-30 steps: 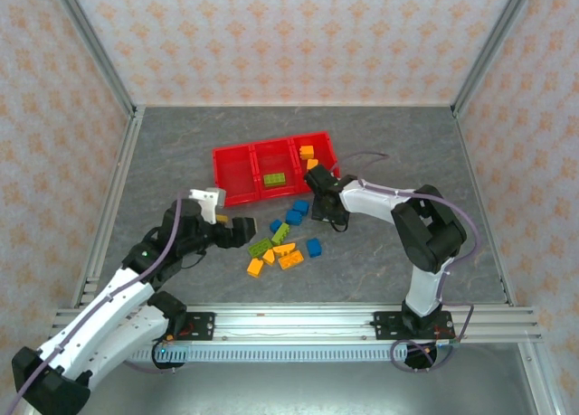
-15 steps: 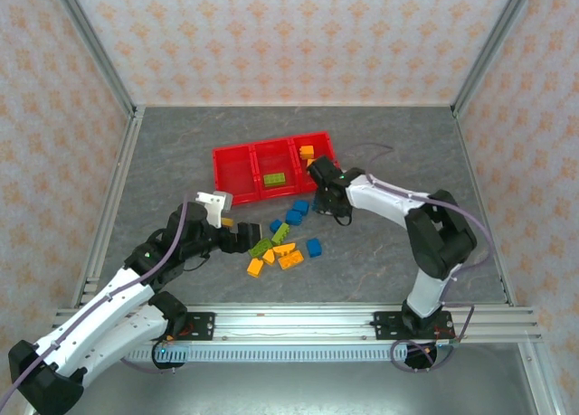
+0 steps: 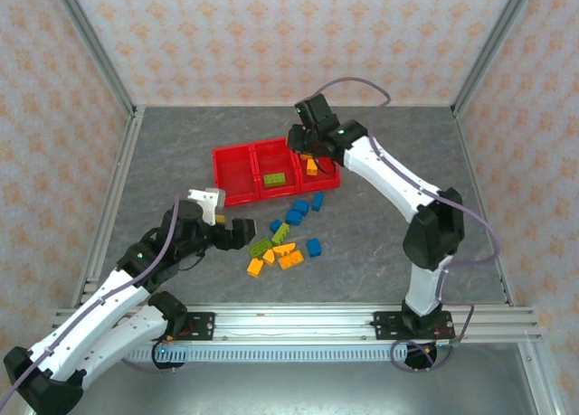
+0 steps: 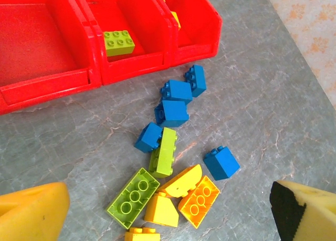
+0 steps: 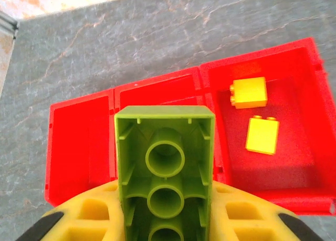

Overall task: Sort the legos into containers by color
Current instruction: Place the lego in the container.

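When we look from the top, bins: three, red, joined in a row.
Right gripper: above the bins.
Left gripper: spread wide, high beside the loose legos.
Left wrist, table: we count five blue legos, two green legos, four orange legos lying loose.
Middle bin: one green brick.
Pads: far apart, touching nothing.
Right wrist, fingers: pinching one green lego above the bins.
Right bin: two yellow bricks.

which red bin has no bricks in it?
The bin at the left end in the top view: bare floor. The middle bin holds a lime brick; the right bin holds yellow bricks.
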Robot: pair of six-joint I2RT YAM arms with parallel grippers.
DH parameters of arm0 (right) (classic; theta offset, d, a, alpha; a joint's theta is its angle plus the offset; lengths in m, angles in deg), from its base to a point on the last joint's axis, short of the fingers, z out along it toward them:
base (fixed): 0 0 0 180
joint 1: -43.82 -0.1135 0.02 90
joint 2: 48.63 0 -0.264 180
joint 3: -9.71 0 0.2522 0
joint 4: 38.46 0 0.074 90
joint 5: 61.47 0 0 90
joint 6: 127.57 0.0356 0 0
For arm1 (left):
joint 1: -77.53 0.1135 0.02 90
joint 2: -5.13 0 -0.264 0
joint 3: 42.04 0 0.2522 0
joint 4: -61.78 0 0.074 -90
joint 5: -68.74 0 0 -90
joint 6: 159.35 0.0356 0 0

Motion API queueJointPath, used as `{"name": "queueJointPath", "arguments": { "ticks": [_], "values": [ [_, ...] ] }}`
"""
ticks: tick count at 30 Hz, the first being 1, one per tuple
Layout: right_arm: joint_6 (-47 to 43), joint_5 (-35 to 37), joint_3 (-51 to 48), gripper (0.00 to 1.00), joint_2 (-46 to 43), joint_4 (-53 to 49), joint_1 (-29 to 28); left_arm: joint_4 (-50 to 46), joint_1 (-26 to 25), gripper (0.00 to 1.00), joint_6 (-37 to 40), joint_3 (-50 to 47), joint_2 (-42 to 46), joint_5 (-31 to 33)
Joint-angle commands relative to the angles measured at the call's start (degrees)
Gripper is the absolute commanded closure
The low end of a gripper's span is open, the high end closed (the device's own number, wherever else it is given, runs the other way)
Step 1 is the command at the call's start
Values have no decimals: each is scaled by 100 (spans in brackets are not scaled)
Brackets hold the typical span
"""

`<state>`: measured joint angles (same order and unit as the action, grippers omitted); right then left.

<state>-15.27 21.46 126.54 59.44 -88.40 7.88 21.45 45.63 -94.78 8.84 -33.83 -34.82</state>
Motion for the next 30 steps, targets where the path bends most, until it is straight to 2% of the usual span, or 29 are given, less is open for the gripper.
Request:
{"name": "queueJointPath", "arguments": {
  "ticks": [1, 7, 13, 21, 26, 30],
  "values": [
    [-191, -316, 434, 73, 634, -115, -17, -270, -36, 1, 35, 176, 90, 220],
    [-142, -632, 1201, 73, 1551, -91, -98, -259, -36, 1, 12, 141, 174, 255],
    [58, -880, 1465, 72, 2066, 73, -97, -259, -36, 1, -58, 134, 196, 600],
    [150, -1235, 1724, 67, 2618, 158, -122, 18, -33, 1, -7, -9, 257, 354],
    [227, -1218, 1764, 58, 2693, 216, -150, 35, -35, 1, 21, -21, 248, 306],
    [289, -1161, 1865, 43, 2693, 149, -159, -16, -37, 1, -40, -8, 230, 643]
  ]
}}
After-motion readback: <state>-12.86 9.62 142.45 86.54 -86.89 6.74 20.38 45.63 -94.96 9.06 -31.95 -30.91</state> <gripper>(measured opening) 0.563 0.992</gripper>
